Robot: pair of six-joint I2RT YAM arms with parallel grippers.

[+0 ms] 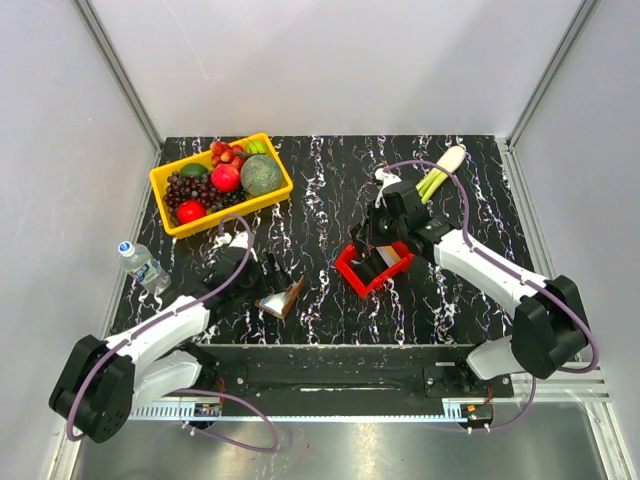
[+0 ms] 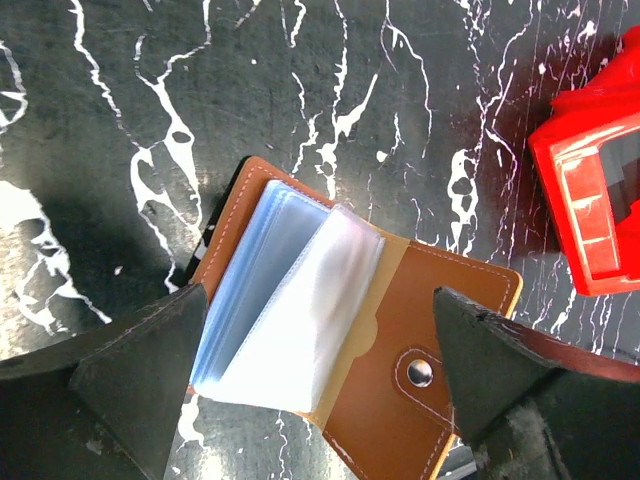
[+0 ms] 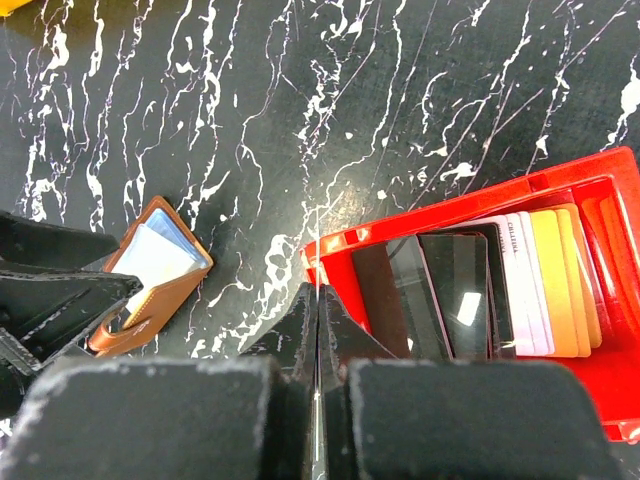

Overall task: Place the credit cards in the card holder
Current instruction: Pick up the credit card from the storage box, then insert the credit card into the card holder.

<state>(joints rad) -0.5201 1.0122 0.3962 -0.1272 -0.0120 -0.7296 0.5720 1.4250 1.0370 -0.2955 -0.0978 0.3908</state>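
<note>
Now the left gripper (image 2: pixel 320 310) spreads wide around the card holder (image 2: pixel 455 320), which lies open on the marbled table (image 2: pixel 100 100). The right gripper (image 3: pixel 318 300) is pinched closed at the rim of the red bin (image 3: pixel 450 195), where the credit cards (image 3: pixel 520 285) sit stacked.

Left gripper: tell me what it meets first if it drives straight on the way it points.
The card holder. It lies open directly between the left gripper's spread fingers, clear sleeves facing up, so it would likely meet those sleeves first; how far off they are is unclear.
</note>
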